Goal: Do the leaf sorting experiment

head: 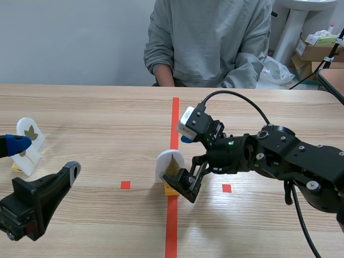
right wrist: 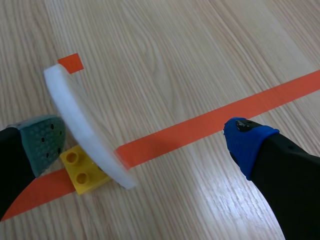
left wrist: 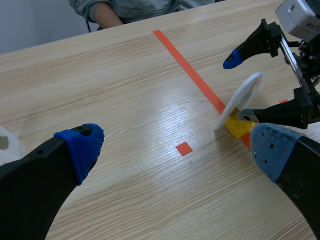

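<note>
Your right gripper stands unclenched astride the leaf card, mid-bench, well off every edge, likely poised to pinch.

no legible text, labels, numbers or brands anywhere

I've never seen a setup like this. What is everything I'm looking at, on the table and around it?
Middle leaf card: one, white with a leaf picture, on a yellow brick, standing on the long tape line.
Left leaf cards: one or perhaps two, white, near the table's left edge, partly hidden.
Table: one, light wood, with orange-red tape marks.
Cardboard boxes: a few, brown, behind the table at the right.
Person: one, grey sweatshirt, seated across the table.
Left end effector: one, black with blue pads, open, low at the left.
Right end effector: one, black, blue and grey-green pads, open on either side of the middle leaf card.
</note>
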You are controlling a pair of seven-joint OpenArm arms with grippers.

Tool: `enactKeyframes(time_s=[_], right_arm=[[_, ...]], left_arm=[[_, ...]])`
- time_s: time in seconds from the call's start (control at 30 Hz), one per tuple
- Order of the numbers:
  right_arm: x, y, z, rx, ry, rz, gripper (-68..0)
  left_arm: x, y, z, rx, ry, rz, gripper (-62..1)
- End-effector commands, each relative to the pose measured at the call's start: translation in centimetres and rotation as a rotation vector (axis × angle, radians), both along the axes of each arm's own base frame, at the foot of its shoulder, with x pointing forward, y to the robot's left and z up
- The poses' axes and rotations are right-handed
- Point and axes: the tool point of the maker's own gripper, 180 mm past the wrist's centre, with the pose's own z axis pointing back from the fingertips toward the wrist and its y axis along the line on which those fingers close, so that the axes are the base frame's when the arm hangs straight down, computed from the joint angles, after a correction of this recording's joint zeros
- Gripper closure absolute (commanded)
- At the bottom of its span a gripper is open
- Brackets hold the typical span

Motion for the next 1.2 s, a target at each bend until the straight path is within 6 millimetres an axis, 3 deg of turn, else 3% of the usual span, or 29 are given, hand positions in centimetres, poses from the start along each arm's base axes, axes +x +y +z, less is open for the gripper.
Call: enactKeyframes(time_s=[0.0,0.13,0.4,0.57,0.63,0.8,0.97,1.17], right_arm=[[0.3,0.56,0.9,0.02,-0.02,0.013,-67.9],[-0.52,1.01,0.26,0.016,-0.004,0.023,-67.9],[-0.29,1.15,0.02,0.013,-0.019,-0.01,-66.9],[-0.3,1.11,-0.06,0.009,-0.017,-0.011,-42.8],[-0.3,1.11,-0.06,0.009,-0.017,-0.011,-36.4],[-0.29,1.14,0.01,0.012,-0.018,-0.011,-29.0],[-0.29,1.15,0.02,0.013,-0.019,-0.011,-17.3],[-0.29,1.18,0.08,0.016,-0.02,-0.01,-13.8]], left_arm=[[0.3,-0.36,1.19,-0.013,-0.037,-0.008,-62.3],[0.3,-0.36,1.18,-0.013,-0.036,-0.008,-62.3],[0.28,-0.35,1.12,-0.012,-0.033,-0.008,-62.3],[0.28,-0.35,1.11,-0.012,-0.033,-0.008,-62.3],[0.28,-0.35,1.11,-0.012,-0.033,-0.008,-62.3],[0.28,-0.35,1.11,-0.012,-0.033,-0.008,-62.3],[0.28,-0.35,1.11,-0.012,-0.033,-0.008,-62.3],[0.28,-0.35,1.1,-0.011,-0.033,-0.008,-62.3]])
